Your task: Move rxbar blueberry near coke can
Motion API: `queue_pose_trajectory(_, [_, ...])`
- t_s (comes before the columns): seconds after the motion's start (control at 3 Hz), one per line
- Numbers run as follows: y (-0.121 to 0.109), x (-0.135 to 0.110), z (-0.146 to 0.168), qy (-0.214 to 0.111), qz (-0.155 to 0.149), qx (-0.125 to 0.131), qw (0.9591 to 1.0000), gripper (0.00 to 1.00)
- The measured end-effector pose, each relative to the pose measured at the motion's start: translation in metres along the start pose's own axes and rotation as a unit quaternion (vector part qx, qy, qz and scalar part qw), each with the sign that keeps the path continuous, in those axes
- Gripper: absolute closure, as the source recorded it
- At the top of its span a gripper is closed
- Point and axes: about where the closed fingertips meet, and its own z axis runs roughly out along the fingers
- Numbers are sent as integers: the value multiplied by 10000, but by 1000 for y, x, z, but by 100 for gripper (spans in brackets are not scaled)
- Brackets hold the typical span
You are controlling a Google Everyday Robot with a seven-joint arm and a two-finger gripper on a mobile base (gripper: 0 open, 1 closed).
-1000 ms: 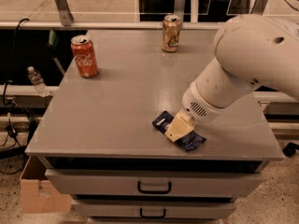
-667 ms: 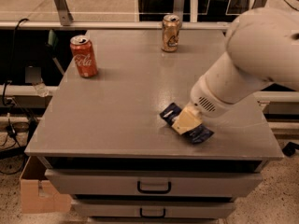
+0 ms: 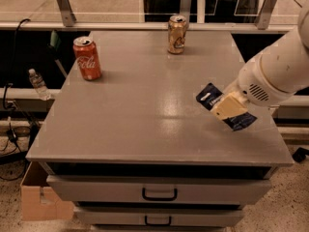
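Observation:
The rxbar blueberry [image 3: 209, 96] is a dark navy wrapper with white lettering, at the right side of the grey table [image 3: 130, 115]. My gripper [image 3: 228, 108], with tan fingers [image 3: 231, 105] on a white arm, is shut across the bar's middle. One end of the bar sticks out up-left and the other down-right. The bar looks slightly lifted off the tabletop. The coke can [image 3: 87, 58], red with white script, stands upright at the table's far left, well apart from the bar.
A tan/gold can [image 3: 177, 34] stands at the back middle of the table. Drawers with a dark handle [image 3: 159, 194] are below the front edge. A water bottle [image 3: 37, 83] and a cardboard box [image 3: 41, 197] are off the table's left side.
My gripper has carried the bar to the right and a little away from the front edge. The cans have not moved.

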Motion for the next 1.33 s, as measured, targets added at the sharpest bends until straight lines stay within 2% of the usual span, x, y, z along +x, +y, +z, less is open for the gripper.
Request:
queue_pose_trajectory(0.33, [0,0,0,0,0,0,10000,100])
queue_pose_trajectory(0.67, [-9,-11,5,-170,86,65,9998,100])
queue_pose_trajectory(1.0, [-22,-50,20,-520,-143,121,9985,100])
queue_pose_trajectory(1.33, [-23,-108,41,-904,-647,-58,9938,100])
